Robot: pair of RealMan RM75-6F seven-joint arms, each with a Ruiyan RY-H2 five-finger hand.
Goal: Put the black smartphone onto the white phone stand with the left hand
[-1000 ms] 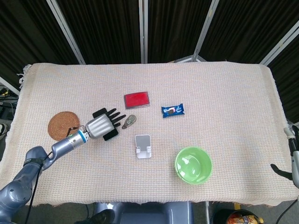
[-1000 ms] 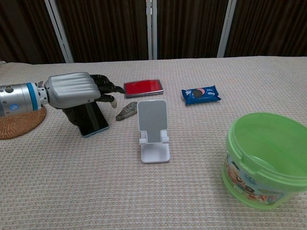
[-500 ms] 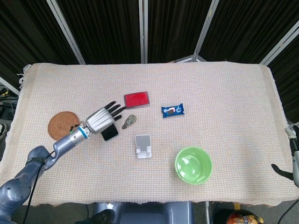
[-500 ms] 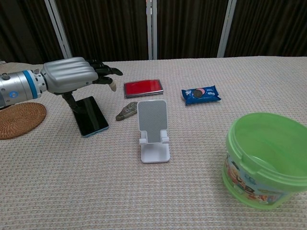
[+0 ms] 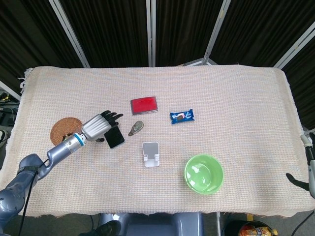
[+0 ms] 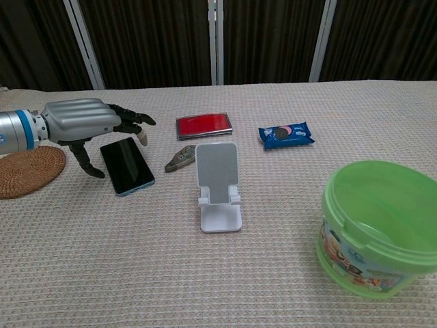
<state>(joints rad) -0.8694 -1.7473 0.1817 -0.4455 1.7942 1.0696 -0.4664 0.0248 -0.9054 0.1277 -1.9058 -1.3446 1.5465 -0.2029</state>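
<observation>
left hand open, fingers spread, holds nothing, just beside the phone lying flat. grasp step; next needs fingers around it, then lift to the stand.

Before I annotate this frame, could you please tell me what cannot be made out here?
- Right hand: chest view doesn't show it; the head view's right edge shows only part of it, with its dark thumb.
- Blue snack packet: label too small to read in both views.
- Left hand: chest view cuts off its arm; any contact with the black smartphone is unclear.
</observation>
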